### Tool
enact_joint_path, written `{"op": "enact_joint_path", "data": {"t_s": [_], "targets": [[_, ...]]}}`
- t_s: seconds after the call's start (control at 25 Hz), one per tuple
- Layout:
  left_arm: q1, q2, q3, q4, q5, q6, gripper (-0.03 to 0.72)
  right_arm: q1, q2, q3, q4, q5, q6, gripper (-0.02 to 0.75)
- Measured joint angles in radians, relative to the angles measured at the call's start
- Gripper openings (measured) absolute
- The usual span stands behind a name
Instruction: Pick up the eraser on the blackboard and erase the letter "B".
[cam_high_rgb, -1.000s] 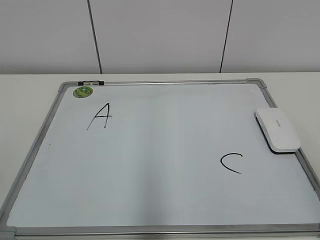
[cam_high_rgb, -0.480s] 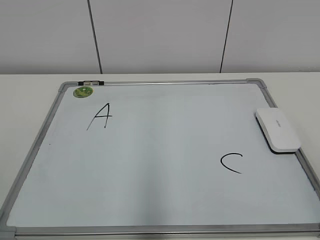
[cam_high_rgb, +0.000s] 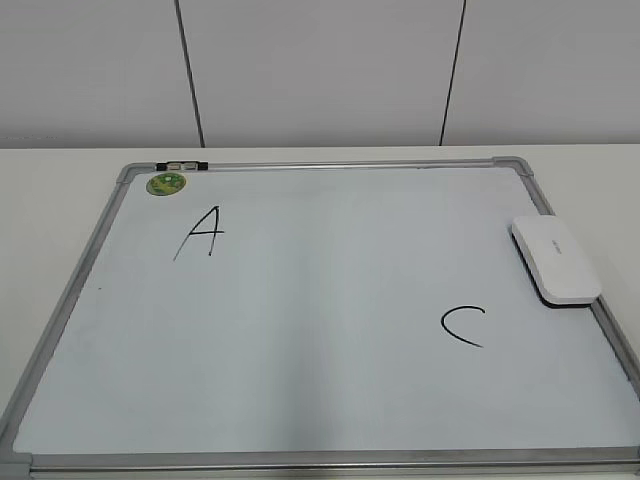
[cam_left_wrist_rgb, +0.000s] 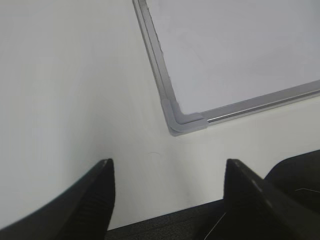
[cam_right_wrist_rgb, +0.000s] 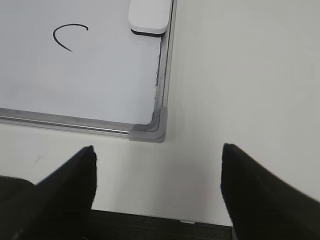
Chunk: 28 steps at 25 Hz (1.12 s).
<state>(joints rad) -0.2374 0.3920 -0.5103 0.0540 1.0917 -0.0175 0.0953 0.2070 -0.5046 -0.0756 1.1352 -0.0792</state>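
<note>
The blackboard (cam_high_rgb: 320, 300) is a white board in a silver frame, lying flat on the table. It bears a black "A" (cam_high_rgb: 200, 232) and a black "C" (cam_high_rgb: 463, 326). No letter "B" shows on it. The white eraser (cam_high_rgb: 556, 259) rests on the board's right edge; its near end shows in the right wrist view (cam_right_wrist_rgb: 148, 17). My left gripper (cam_left_wrist_rgb: 167, 167) is open and empty over the bare table near the board's front left corner (cam_left_wrist_rgb: 185, 120). My right gripper (cam_right_wrist_rgb: 157, 155) is open and empty near the front right corner (cam_right_wrist_rgb: 152, 127). Neither arm shows in the exterior view.
A round green magnet (cam_high_rgb: 166, 183) sits at the board's back left, next to a small black and silver clip (cam_high_rgb: 181, 164) on the frame. White table surrounds the board. A grey panelled wall stands behind. The table's dark front edge lies under both grippers.
</note>
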Motion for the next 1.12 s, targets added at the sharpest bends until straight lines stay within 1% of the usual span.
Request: {"op": "enact_joint_path", "data": {"t_s": [0.12,0.2,0.28,0.4,0.52,0.6,0.76,0.92,1.12], "targets": [[0.000,-0.013,0.000,0.000,0.000,0.000,0.488,0.000,0.000,0.000,0.000,0.000,0.000,0.594],[0.017,-0.034,0.000,0.000,0.000,0.000,0.482,-0.013,-0.007,0.000,0.000,-0.002,0.000,0.594],[0.052,-0.061,0.000,0.002,0.000,0.000,0.475,-0.042,-0.015,0.000,0.000,-0.002,0.000,0.594],[0.127,-0.115,0.000,0.002,0.000,0.000,0.472,-0.085,-0.040,0.000,-0.001,-0.002,0.000,0.594],[0.183,-0.176,0.000,0.002,0.000,0.000,0.471,-0.098,-0.088,0.000,-0.001,-0.002,0.000,0.594],[0.202,-0.219,0.000,0.002,0.000,0.000,0.471,-0.099,-0.128,0.000,-0.001,-0.002,0.000,0.594],[0.209,-0.303,0.000,0.002,0.000,0.000,0.471,-0.100,-0.204,0.000,-0.001,-0.002,0.000,0.594],[0.209,-0.373,0.000,0.002,0.006,0.000,0.459,-0.100,-0.224,0.000,-0.001,-0.002,0.000,0.594],[0.209,-0.381,0.000,0.002,0.012,0.000,0.453,-0.100,-0.224,0.000,-0.002,0.000,0.000,0.594]]}}
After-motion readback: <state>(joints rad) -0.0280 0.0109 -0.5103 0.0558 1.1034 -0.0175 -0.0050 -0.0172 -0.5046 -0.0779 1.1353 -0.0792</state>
